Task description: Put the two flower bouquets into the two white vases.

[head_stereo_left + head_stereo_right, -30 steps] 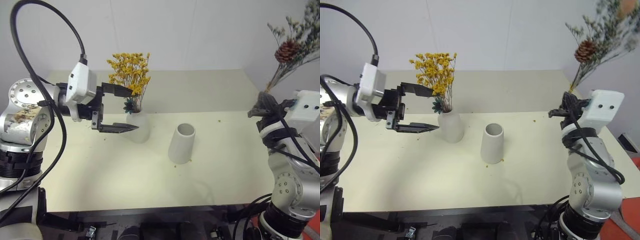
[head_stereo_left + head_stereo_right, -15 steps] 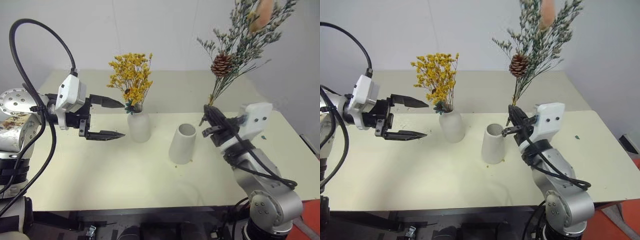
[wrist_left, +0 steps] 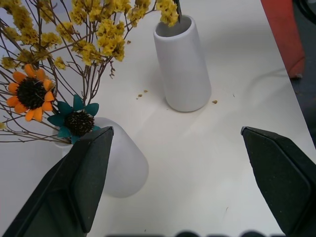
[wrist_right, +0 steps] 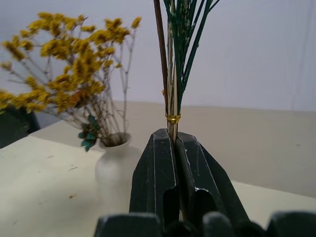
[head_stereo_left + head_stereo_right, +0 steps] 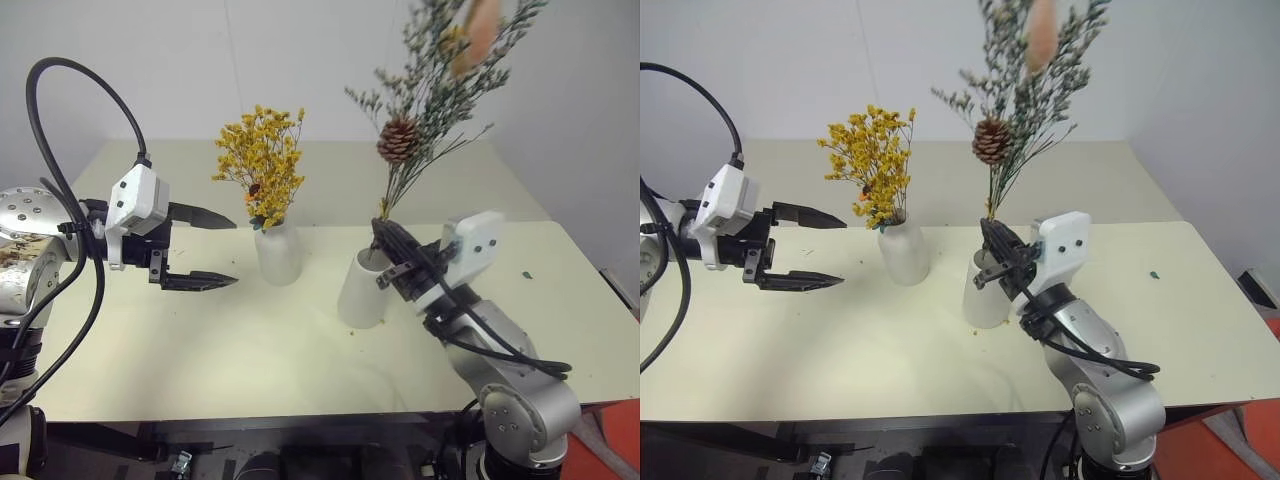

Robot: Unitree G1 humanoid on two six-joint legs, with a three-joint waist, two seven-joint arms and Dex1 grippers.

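Observation:
The yellow-orange bouquet [image 5: 262,160] stands in the bottle-shaped white vase [image 5: 279,256] at mid-table. To its right stands the wide-mouthed white vase [image 5: 358,295]. My right gripper [image 5: 381,243] is shut on the thin stems of the grey-green bouquet [image 5: 432,95], which rises upright with a pine cone [image 5: 397,140]. The stem ends sit at the rim of the wide-mouthed vase. In the right wrist view the fingers [image 4: 159,163] pinch the stems just below a gold tie. My left gripper [image 5: 232,252] is open and holds nothing, apart from the bottle vase on its right.
Both vases stand on a pale cream table [image 5: 250,350] against a white wall. Small dried crumbs [image 3: 142,93] lie near the base of the wide-mouthed vase. The table's right edge runs close behind my right arm.
My right arm swung left from the table's right edge, carrying the grey-green bouquet to the wide-mouthed vase's rim. My left gripper drew back leftward from the bottle vase and sank slightly.

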